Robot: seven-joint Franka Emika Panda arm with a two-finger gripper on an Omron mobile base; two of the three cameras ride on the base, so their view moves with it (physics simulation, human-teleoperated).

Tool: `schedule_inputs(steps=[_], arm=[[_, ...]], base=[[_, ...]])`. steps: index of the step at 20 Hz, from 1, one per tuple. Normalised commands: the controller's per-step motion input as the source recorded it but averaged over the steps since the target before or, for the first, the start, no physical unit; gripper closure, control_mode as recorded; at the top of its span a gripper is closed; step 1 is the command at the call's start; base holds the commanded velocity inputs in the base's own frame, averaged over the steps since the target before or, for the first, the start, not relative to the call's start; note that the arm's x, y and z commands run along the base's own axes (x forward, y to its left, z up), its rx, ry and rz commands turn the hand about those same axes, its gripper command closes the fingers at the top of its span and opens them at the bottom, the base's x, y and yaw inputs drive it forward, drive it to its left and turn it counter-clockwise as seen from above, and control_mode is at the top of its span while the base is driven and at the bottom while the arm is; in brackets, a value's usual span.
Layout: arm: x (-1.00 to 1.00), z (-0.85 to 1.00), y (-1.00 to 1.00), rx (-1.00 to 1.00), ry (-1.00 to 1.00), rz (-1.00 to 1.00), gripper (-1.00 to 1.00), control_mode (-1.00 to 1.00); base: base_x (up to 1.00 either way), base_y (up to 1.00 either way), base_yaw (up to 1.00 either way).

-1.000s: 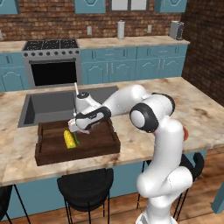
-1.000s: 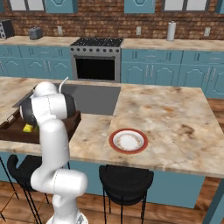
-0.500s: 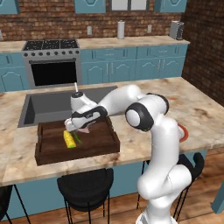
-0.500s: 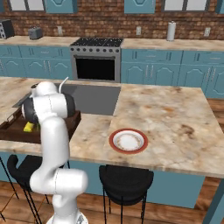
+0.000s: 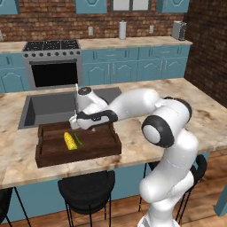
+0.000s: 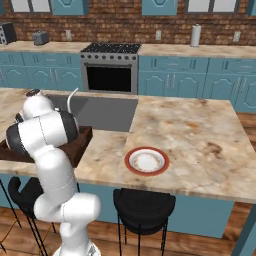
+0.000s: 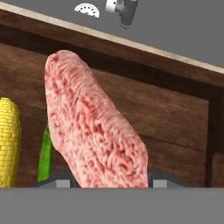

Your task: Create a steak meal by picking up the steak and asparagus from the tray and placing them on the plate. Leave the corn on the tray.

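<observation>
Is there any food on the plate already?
No, the plate on the counter shows a bare white middle, with no steak or asparagus lying on it.

White arm reaches left from its base at the counter's near edge, elbow bent high, forearm level, wrist angled down, gripper (image 5: pixel 76 125) low with a finger on either side of the steak (image 7: pixel 94 127).

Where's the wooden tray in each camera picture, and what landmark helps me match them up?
Left base view: the tray sits lower left on the counter, in front of the sink.
Right base view: the tray is at the left, partly hidden by the arm, sink behind it.
Hand view: the tray spans the middle, under the steak; sink along the top.
Shared landmark: the sink.
</observation>
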Motion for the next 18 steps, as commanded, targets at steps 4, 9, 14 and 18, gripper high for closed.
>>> schedule_inputs(steps=[4,9,14,18], arm=[[-0.64,0.72,-0.97,0.08,-0.08,0.00,1.00,-1.00],[-0.68,0.72,-1.00,0.06,-0.08,0.00,1.00,-1.00],[-0.72,0.59,-1.00,0.01,-0.01,-0.02,1.00,-1.00],[-0.53,0.44,-1.00,0.00,0.09,-0.04,1.00,-1.00]], base=[[0.00,0.00,0.00],[0.00,0.00,0.00],[0.00,0.00,0.00],[0.00,0.00,0.00]])
